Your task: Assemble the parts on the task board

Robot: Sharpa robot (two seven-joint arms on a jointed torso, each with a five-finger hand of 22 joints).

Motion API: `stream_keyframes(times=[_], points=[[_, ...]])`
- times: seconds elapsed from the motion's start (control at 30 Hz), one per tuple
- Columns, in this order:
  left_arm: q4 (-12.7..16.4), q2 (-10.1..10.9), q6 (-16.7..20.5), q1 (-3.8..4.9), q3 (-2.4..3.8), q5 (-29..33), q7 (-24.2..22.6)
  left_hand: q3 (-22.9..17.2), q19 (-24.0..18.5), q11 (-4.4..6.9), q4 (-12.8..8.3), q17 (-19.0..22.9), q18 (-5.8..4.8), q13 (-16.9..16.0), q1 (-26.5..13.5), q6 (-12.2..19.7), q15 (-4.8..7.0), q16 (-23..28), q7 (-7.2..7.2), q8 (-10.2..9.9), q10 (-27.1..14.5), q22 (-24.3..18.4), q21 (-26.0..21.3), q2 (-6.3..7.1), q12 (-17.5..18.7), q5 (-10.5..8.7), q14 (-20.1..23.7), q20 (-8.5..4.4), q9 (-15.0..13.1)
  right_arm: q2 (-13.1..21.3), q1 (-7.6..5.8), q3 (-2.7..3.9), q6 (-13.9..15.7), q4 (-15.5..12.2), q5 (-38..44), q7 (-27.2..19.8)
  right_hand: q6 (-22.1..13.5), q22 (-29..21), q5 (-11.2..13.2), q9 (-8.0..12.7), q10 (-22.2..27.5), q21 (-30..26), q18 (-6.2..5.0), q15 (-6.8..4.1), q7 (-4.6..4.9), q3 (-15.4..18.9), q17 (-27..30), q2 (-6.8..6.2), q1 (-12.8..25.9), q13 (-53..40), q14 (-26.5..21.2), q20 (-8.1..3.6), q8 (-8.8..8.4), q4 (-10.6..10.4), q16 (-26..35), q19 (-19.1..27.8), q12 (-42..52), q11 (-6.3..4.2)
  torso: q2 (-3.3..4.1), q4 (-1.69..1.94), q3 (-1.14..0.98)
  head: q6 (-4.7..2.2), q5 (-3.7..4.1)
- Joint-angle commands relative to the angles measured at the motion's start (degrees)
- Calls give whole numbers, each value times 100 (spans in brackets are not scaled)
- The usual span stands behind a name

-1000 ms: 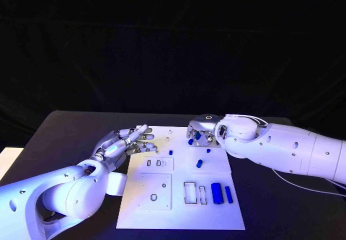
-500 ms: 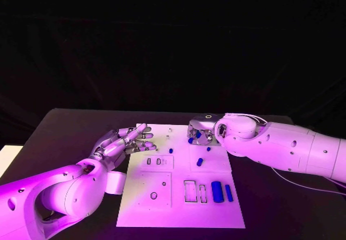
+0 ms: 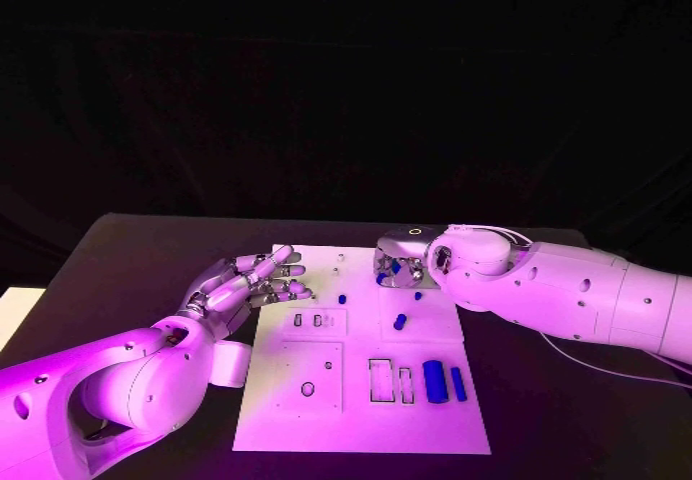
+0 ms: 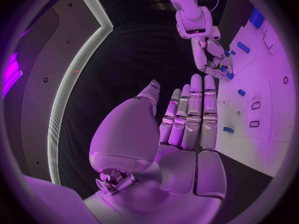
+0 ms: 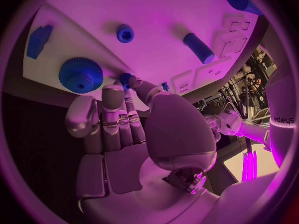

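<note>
The white task board lies in the middle of the black table. My right hand hangs over its far right corner, fingers pointing down, thumb and a fingertip pinching a small blue part. Beside it on the board lie a blue gear, a blue ring and a short blue cylinder. My left hand hovers at the board's far left edge, fingers straight and holding nothing. The left wrist view shows the right hand at the board's far end.
On the near right of the board lie a thick blue cylinder and a thin blue bar beside rectangular slots. A small blue piece and a short cylinder lie mid-board. Small slots and an oval hole sit left.
</note>
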State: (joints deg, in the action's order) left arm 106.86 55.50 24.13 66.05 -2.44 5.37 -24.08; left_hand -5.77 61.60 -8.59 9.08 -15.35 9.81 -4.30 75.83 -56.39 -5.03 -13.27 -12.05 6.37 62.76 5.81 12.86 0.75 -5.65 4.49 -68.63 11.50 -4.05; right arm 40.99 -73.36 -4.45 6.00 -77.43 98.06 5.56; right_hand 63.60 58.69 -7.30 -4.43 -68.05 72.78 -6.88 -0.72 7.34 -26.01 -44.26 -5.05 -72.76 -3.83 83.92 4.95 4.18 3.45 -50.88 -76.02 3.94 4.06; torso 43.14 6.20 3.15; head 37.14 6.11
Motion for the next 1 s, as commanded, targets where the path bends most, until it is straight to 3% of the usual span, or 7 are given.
stream_keyframes(times=[0.03, 0.2, 0.7, 0.9, 1.0], points=[[-3, -14, -109, 9, 5, 30, 5, -11, 32, -9, -42, -14, 65, -4, 4, -26, -20, -23, -19, -41, 18, -9, -32, -77, 41, -31, -32, 3, 9, -1, 4, 1, -9, 2, 33, -22, 64, 16, 38, -15, -68, 47, 85, -7, -16, -8, 17, 66, -9, -8, 77, -14, 22, -47, -22, -34, -13, -6, 12, 2, 6, 10, 7], [-14, -26, -99, 9, 5, 41, 16, -23, 42, -10, -70, -44, 65, -4, 29, -24, -20, -22, -20, -50, 18, -14, -43, -115, 55, -30, -26, 2, 8, 0, 5, 1, 22, -1, 23, -36, 139, 48, 31, -33, -115, 79, 87, -20, -39, -66, 26, 122, -77, -5, 71, -29, 36, -48, -35, -33, -19, -24, 14, 15, 10, 10, 39], [-1, -30, -115, 9, 5, 54, 20, -36, 52, -10, -114, -79, 64, -4, 66, -21, -19, -19, -21, -61, 19, -22, -58, -146, 70, -31, -15, 0, 8, -121, 84, -4, 2, 102, 132, 93, 186, 101, 14, -49, -136, 122, 96, -25, -33, -126, 24, 114, -177, 2, 68, -43, 34, 15, -60, -41, -30, -29, 24, 26, 20, 53, -1], [-3, -29, -116, 9, 5, 86, 18, -36, 52, -11, -118, -83, 64, -4, 68, -21, -20, -18, -21, -63, 19, -23, -60, -148, 72, -31, -13, 0, 8, -61, 89, 10, 617, -85, 129, 100, 223, 205, 44, -64, -157, 190, 115, -30, -17, -190, -67, 150, -224, 3, 84, -39, 37, 32, -158, -81, -28, -26, 33, 32, 15, 57, 0], [-4, -30, -118, 9, 5, 91, 30, -36, 53, -11, -118, -83, 64, -4, 67, -21, -20, -18, -21, -63, 19, -23, -60, -149, 72, -32, -13, 0, 8, -37, 65, 41, 883, -172, 129, 155, 216, 170, 76, -67, -121, 175, 108, -18, -3, -213, 11, 143, -225, 12, 65, -35, 24, 34, -97, -58, -42, -12, 25, 43, 27, 80, 28]])
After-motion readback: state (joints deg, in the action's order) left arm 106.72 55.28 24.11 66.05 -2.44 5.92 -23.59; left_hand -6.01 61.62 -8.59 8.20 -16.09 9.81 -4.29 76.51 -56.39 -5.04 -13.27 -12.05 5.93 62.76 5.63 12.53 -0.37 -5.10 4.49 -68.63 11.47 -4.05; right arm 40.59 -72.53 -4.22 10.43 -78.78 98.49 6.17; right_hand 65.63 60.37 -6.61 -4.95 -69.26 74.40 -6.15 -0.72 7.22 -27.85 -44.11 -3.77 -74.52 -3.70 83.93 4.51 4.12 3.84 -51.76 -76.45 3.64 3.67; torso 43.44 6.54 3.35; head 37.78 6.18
